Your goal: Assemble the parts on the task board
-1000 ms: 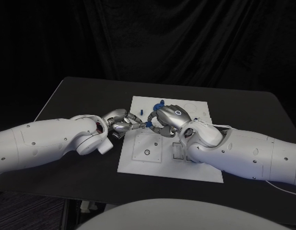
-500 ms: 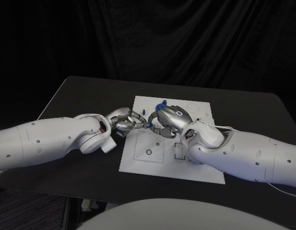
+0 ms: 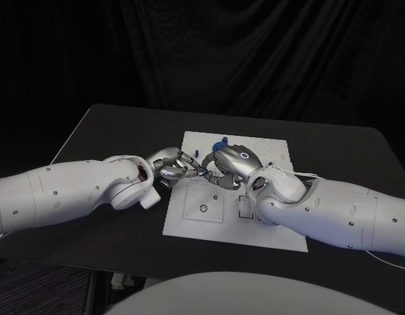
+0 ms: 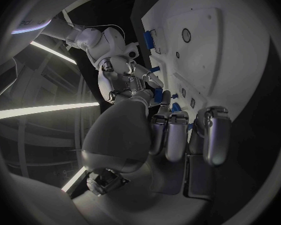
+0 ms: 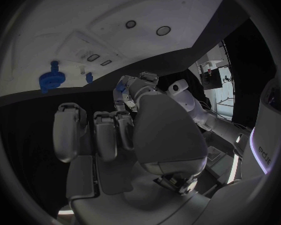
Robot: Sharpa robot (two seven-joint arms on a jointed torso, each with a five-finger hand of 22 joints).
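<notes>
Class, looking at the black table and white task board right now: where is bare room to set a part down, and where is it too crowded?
Free: the black table beyond the left arm, and its far right corner past the white task board, whose near edge is also bare. Crowded: the board's far left part, where the left hand and right hand meet beside the small blue parts.

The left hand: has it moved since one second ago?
Yes. The left hand moved slightly right, further over the white board's left edge, toward the right hand.
</notes>
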